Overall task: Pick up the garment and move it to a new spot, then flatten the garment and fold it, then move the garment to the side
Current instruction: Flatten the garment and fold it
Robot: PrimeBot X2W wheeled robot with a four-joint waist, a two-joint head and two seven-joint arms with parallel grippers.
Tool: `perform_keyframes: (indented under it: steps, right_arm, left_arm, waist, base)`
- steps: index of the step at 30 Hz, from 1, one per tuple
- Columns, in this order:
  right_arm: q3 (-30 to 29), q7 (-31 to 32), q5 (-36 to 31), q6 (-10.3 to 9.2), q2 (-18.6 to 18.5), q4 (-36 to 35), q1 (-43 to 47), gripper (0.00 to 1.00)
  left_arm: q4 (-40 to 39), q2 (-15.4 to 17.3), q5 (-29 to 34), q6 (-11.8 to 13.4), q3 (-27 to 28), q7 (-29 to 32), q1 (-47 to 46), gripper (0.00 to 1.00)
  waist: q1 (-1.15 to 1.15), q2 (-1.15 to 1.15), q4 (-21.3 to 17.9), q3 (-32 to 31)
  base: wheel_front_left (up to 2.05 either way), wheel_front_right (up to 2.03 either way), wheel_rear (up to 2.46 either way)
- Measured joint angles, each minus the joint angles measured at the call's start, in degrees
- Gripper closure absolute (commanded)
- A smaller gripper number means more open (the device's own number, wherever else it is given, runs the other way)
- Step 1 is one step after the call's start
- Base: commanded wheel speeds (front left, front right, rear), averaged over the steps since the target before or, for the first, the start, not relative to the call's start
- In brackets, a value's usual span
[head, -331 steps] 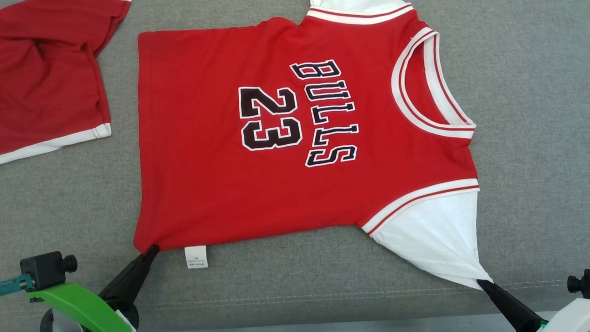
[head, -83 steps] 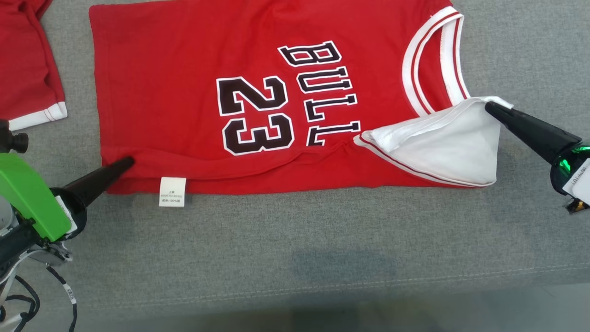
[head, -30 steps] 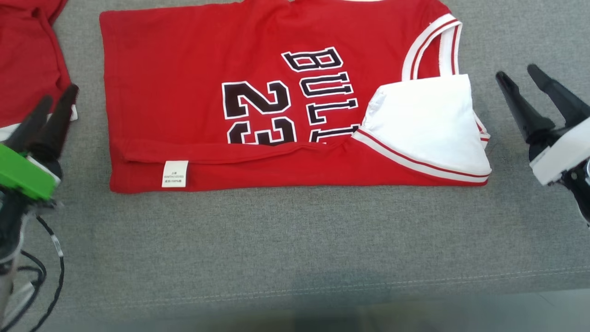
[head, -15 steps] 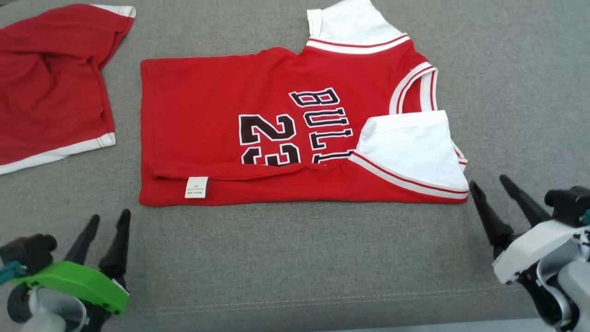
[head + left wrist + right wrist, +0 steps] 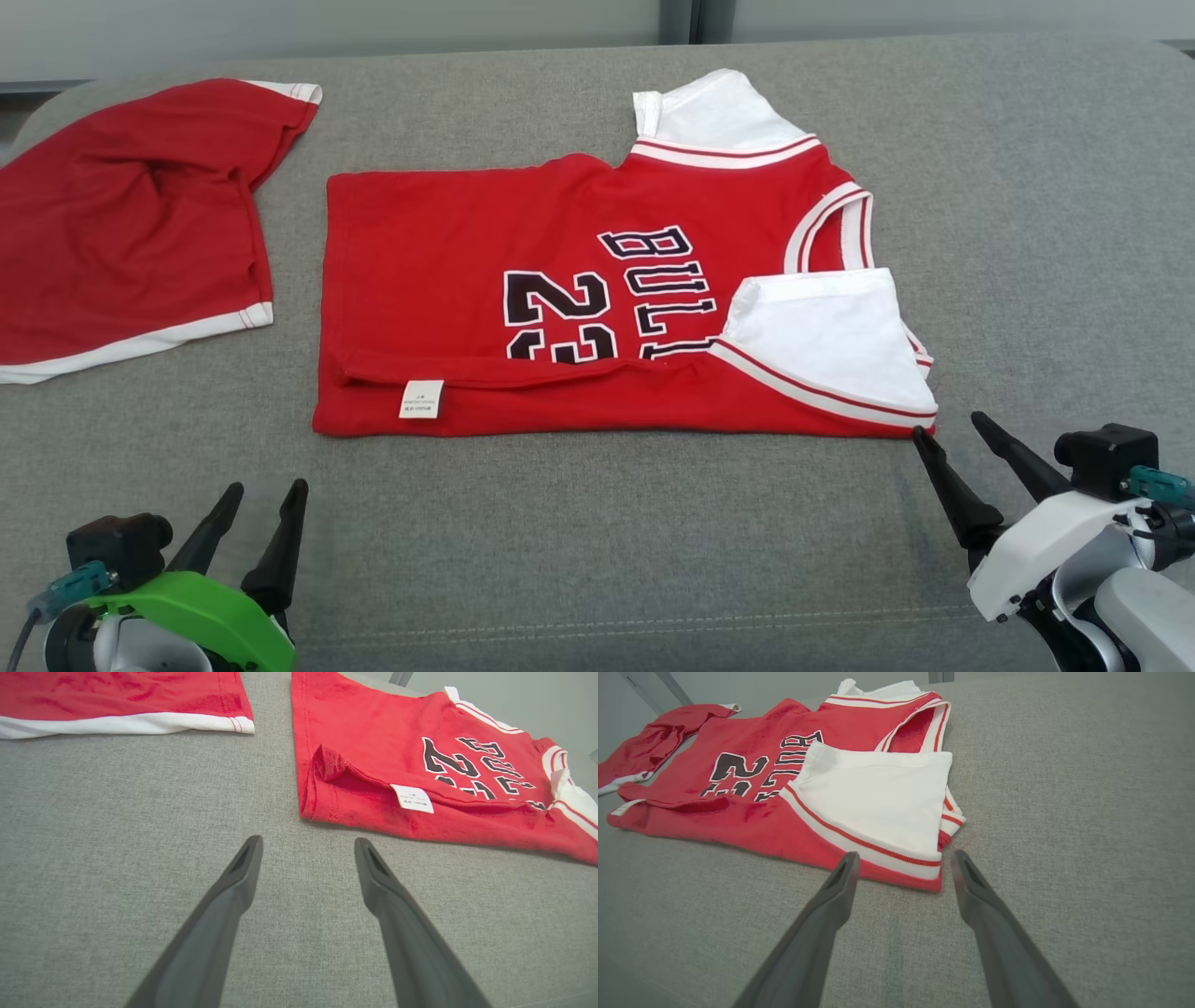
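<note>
A red jersey (image 5: 523,252) with "BULLS 23" and white sleeves lies flat on the grey cushion. Its near long edge is folded over the front, hiding part of the number, and the near white sleeve (image 5: 831,336) rests on top. A white care label (image 5: 421,399) shows at the fold. My left gripper (image 5: 264,494) stands open at the lower left, short of the jersey's (image 5: 373,765) near left corner. My right gripper (image 5: 950,427) is open at the lower right, its tips just off the near right corner (image 5: 936,884) of the jersey. Neither holds anything.
A second red garment (image 5: 131,224) with white trim lies crumpled at the far left of the cushion (image 5: 597,541); its hem (image 5: 126,722) is in the left wrist view. A seam (image 5: 607,621) runs along the cushion's near edge. A pale wall rises behind.
Both grippers let go of the jersey after folding its near edge and sleeve over, then drew back toward me and stand open. The camera has tilted up, showing more of the cushion.
</note>
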Motion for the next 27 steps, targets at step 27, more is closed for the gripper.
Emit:
perform_keyframes:
  steps: [27]
  right_arm:
    - [4.9,14.9,-3.2,3.24,-1.5,4.7,-13.6,0.06]
  left_arm:
    - [0.4,2.3,6.4,0.4,-7.9,14.6,-12.8,0.00]
  waist:
    - [0.00,0.00,0.7,9.2]
  base:
    - [0.00,0.00,0.00]
